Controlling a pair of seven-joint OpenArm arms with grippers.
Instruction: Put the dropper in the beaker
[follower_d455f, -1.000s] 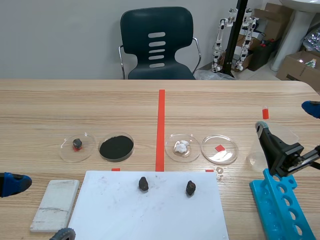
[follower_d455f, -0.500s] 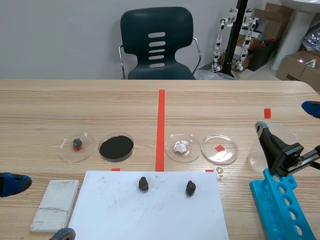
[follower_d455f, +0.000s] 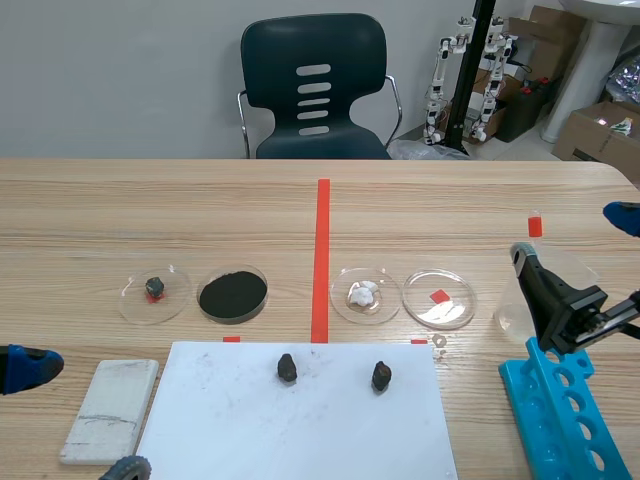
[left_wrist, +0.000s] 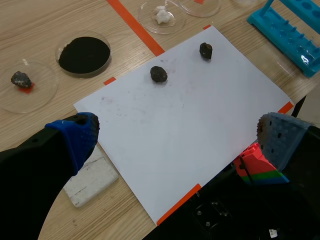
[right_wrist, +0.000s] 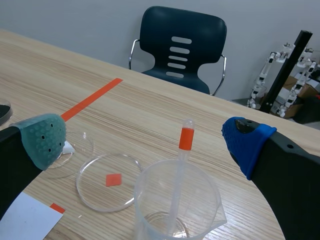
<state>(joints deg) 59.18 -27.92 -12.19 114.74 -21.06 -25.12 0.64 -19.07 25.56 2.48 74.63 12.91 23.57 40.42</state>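
Observation:
A clear plastic beaker (right_wrist: 177, 200) stands at the table's right side, and the dropper (right_wrist: 181, 165), a clear tube with a red band, stands in it, leaning on the rim. My right gripper (right_wrist: 145, 140) is open, with one finger on each side of the beaker and nothing held. In the scene view the beaker (follower_d455f: 512, 305) is partly hidden behind the right gripper (follower_d455f: 572, 238), and the dropper's red band (follower_d455f: 535, 225) sticks up above it. My left gripper (left_wrist: 177, 135) is open over the near edge of the white paper (left_wrist: 190, 120), holding nothing.
Petri dishes lie in a row: one with a dark stone (follower_d455f: 154, 290), one with black powder (follower_d455f: 232, 294), one with white bits (follower_d455f: 364, 294), one empty (follower_d455f: 438, 298). Two dark stones (follower_d455f: 287, 367) sit on the paper. A white block (follower_d455f: 110, 410) and a blue rack (follower_d455f: 560, 420) flank the paper.
The dropper's red top has shifted very slightly to the right. Both arms have kept still.

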